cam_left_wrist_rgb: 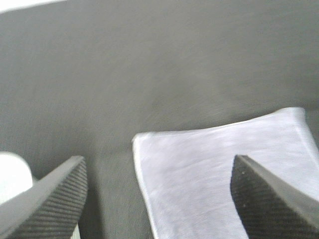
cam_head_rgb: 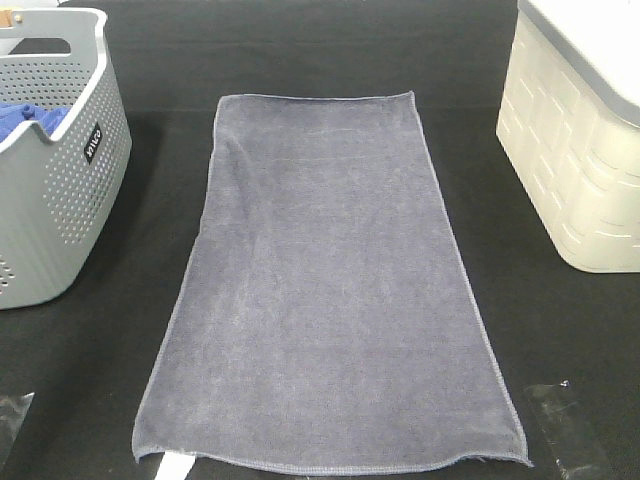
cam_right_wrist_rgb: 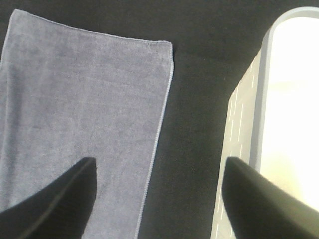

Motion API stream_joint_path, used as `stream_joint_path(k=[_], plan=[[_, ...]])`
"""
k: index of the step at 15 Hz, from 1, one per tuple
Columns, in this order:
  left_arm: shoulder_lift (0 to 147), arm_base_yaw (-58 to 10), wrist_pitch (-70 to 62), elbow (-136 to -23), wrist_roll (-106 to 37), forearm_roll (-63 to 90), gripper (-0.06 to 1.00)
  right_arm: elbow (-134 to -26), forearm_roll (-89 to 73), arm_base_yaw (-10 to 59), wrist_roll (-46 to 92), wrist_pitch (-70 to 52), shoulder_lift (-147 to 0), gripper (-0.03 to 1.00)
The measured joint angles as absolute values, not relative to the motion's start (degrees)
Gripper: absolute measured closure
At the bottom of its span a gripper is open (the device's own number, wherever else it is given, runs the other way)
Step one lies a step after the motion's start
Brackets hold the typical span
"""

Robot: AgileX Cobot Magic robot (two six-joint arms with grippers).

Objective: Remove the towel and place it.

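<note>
The slate-grey towel lies flat and spread out on the black table, its long side running from near to far. In the left wrist view a corner of the towel lies below my left gripper, whose fingers are wide apart and hold nothing. In the right wrist view the towel's far right corner shows beside my right gripper, open and empty above the table between towel and cream box. Neither gripper shows in the exterior high view.
A grey perforated basket with a bright blue cloth inside stands at the left. A cream lidded box stands at the right; it also shows in the right wrist view. Clear plastic scraps lie near the front corners.
</note>
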State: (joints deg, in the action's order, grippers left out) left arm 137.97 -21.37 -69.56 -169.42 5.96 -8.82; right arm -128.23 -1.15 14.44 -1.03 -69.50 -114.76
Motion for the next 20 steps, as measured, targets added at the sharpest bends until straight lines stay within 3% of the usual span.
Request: stream_joint_path(k=[6, 12, 13, 16, 20], plan=[[130.7, -21.5, -69.6, -165.2, 5.2, -9.8, 0.19, -127.5, -3.8, 14.6, -1.0, -70.0, -110.9, 0.30], [112.1, -21.5, -69.8, -129.5, 8.6, -13.5, 0.19, -121.5, -4.0, 14.6, -1.0, -69.9, -102.4, 0.30], [105.3, -21.5, -69.7, -120.5, 9.1, -14.0, 0.19, -117.1, -4.1, 14.6, -0.7, -69.9, -99.4, 0.30], [92.8, -21.5, -69.7, -107.3, 10.7, -15.5, 0.19, -107.0, -4.1, 14.6, 1.0, -69.8, -93.5, 0.30], [68.3, -21.5, -69.7, -82.0, 12.7, -14.8, 0.19, -83.7, -4.2, 14.6, 1.3, -69.8, -79.6, 0.30]])
